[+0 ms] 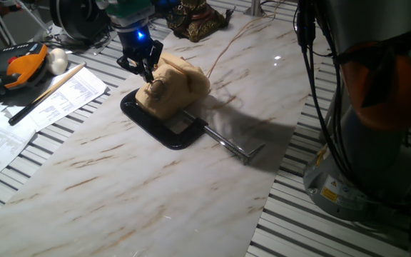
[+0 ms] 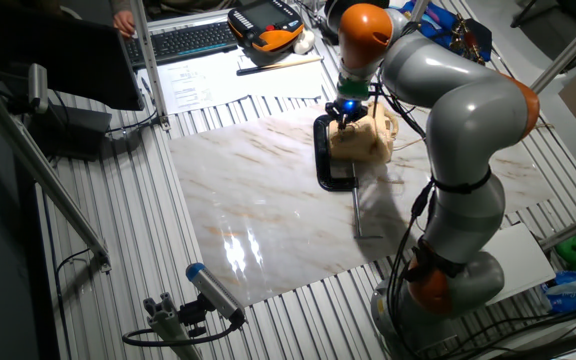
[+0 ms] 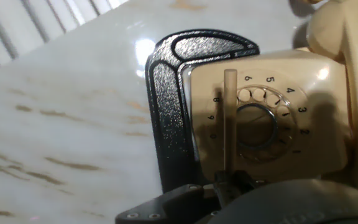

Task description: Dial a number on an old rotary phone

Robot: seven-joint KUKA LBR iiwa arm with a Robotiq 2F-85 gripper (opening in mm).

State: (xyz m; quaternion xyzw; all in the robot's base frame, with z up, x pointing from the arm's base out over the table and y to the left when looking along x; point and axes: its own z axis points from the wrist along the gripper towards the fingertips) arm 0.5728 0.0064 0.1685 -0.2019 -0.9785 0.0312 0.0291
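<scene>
The one gripper (image 1: 147,70), nearly closed, hangs over the dial (image 3: 258,126) of the one phone (image 1: 173,89). The phone sits mid-slab in one black clamp (image 1: 164,127), whose screw rod (image 1: 228,143) points toward four o'clock.

Dim room overall, both fixed views underexposed and a bit noisy. Overhead light leaves specular glare on the marble worktop (image 2: 268,200) near its front edge in the other fixed view. Arm throws a broad soft shadow over the worktop's right side in one fixed view. Hand view is soft: bright hotspot on marble top centre, near foreground fully out of focus.
</scene>
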